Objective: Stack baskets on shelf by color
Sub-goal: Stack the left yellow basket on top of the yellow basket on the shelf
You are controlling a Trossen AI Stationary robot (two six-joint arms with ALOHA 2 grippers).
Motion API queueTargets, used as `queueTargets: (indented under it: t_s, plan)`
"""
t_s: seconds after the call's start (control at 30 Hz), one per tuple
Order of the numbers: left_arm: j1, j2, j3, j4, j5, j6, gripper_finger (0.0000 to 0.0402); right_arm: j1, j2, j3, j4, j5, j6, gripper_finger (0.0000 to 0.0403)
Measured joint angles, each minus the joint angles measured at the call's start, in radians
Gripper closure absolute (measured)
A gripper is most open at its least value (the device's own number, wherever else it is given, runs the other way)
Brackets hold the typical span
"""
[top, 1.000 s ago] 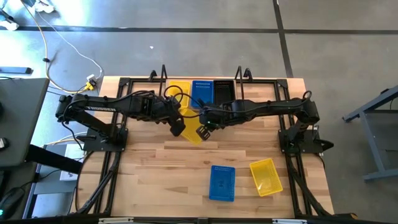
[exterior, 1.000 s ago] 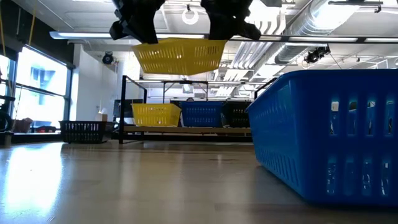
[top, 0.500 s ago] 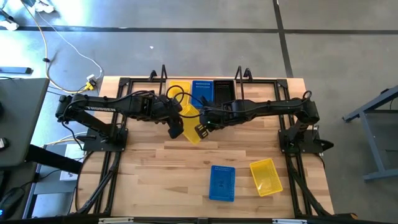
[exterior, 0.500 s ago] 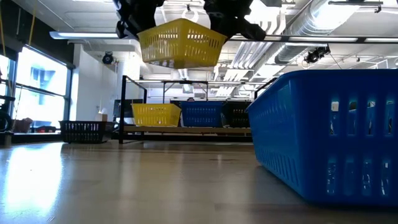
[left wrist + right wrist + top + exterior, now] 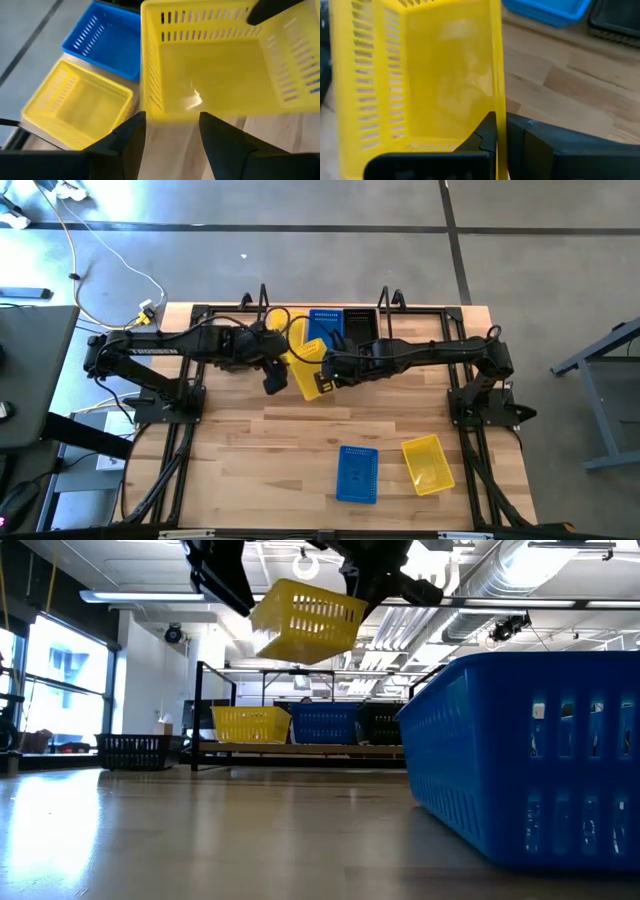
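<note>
Both arms reach inward, meeting mid-air above the worktop's far half. The right gripper (image 5: pixel 322 383) pinches a wall between closed fingers; the left gripper (image 5: pixel 273 380) stands spread.

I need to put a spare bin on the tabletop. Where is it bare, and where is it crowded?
Bare: the near-left wood beside the blue basket, and the strip between it and the arms. Crowded: the far middle, where the right gripper clamps a tilted yellow basket, the left gripper open beside it, before the shelf. Another yellow basket fills the near right.
</note>
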State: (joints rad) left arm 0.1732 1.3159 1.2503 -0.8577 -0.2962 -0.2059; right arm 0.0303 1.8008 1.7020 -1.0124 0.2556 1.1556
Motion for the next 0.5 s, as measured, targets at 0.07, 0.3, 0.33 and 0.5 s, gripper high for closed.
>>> queueTargets:
  t_s: [0.07,0.3,0.33,0.5]
  plan:
    - [0.008,-0.023,0.0,-0.006,0.0,0.021,0.0226,-0.009,0.0,0.0,0.006,0.01,0.043,0.0403]
    - [0.011,-0.127,0.0,-0.046,-0.021,0.069,0.0231,-0.047,0.0,0.0,0.123,0.06,0.097,0.0403]
    - [0.011,-0.143,0.0,-0.056,-0.025,0.07,0.0232,-0.053,0.0,0.0,0.145,0.067,0.098,0.0403]
    - [0.011,-0.216,0.0,-0.098,-0.029,0.07,0.0232,-0.084,0.0,0.0,0.237,0.108,0.104,0.0403]
